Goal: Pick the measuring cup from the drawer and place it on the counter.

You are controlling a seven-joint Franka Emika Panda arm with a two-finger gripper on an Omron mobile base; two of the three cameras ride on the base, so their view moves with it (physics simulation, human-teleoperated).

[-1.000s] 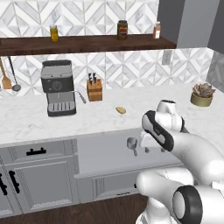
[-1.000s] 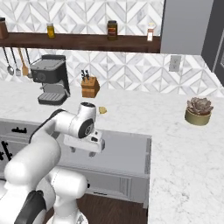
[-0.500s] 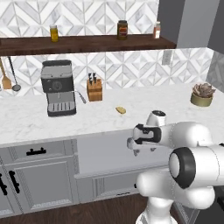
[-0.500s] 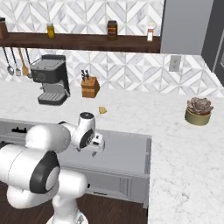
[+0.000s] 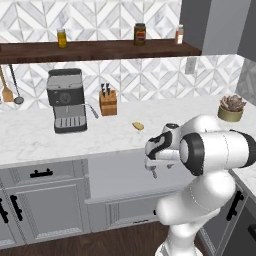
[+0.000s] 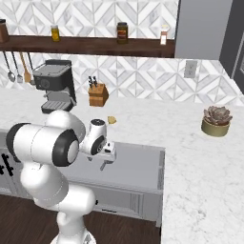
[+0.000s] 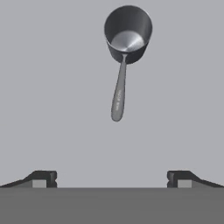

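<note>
Gripper [image 7: 112,178] hanging over the open drawer [image 5: 115,172], jaws spread wide, nothing between them. In the hand view the cup [image 7: 127,34] sits at upper centre on the drawer's plain grey floor, bowl up and open, its handle running down the frame toward the gripper and ending well short of the tips. In the left base view the gripper [image 5: 151,167] shows at centre frame over the drawer; in the right base view the gripper [image 6: 107,158] hangs left of centre, with the drawer [image 6: 138,164] stretching off to its right. The counter [image 6: 190,143] lies beyond, white and marbled, with a small tan lump [image 6: 112,119] near its front edge just behind the drawer.

The risks from here, as I read it: the cup sits above the gripper's centre line in the hand view, so a straight drop would likely close on the thin handle or on nothing at all. That handle is slim and smooth, and a pinch there could let the bowl swing or slip out on the lift. Coming down too hard could nudge the light cup across the bare floor. On the way out, the drawer wall and counter edge are close enough to clip.

Writing: there are faint marks along the handle, too small to read; jar labels on the shelf [image 5: 100,49] are unreadable too
</note>
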